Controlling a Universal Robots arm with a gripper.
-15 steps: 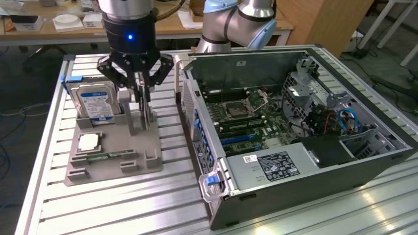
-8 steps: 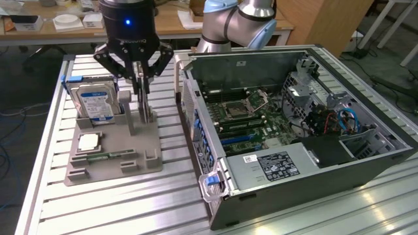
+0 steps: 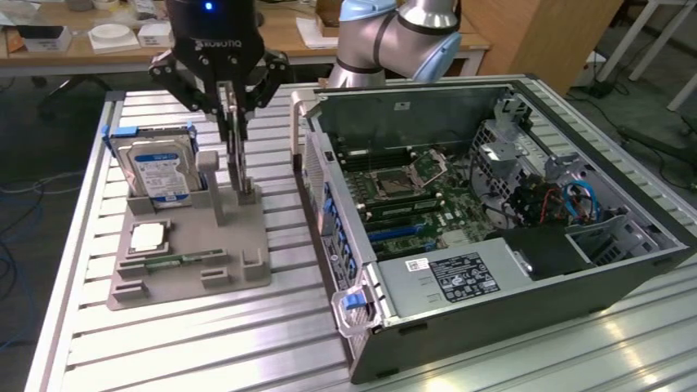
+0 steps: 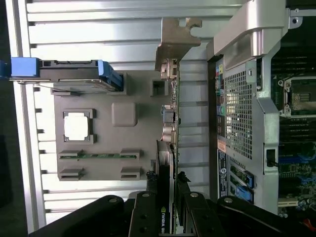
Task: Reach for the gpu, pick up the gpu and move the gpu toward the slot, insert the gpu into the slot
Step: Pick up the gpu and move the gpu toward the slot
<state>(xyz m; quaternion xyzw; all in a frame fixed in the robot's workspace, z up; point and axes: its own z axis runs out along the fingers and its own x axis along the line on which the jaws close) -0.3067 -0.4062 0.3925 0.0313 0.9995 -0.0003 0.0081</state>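
Note:
The gpu (image 3: 237, 159) is a thin dark card standing on edge in the grey holder (image 3: 234, 245), its lower end still down at the holder's base. My gripper (image 3: 232, 114) comes down over its upper end with a finger on each side, shut on the card. In the wrist view the gpu (image 4: 168, 123) runs edge-on from between my fingers (image 4: 143, 212) out to its metal bracket (image 4: 177, 34). The open computer case (image 3: 490, 204) lies to the exterior view's right, with the blue slots (image 3: 397, 233) on its motherboard exposed.
On the same holder (image 4: 103, 138) stand a silver hard drive (image 3: 162, 167) with a blue-white label, a square processor chip (image 3: 147, 237) and a small green memory stick (image 3: 179, 261). The case's perforated rear wall (image 4: 239, 113) rises close beside the card. The table is ribbed aluminium (image 3: 218, 343).

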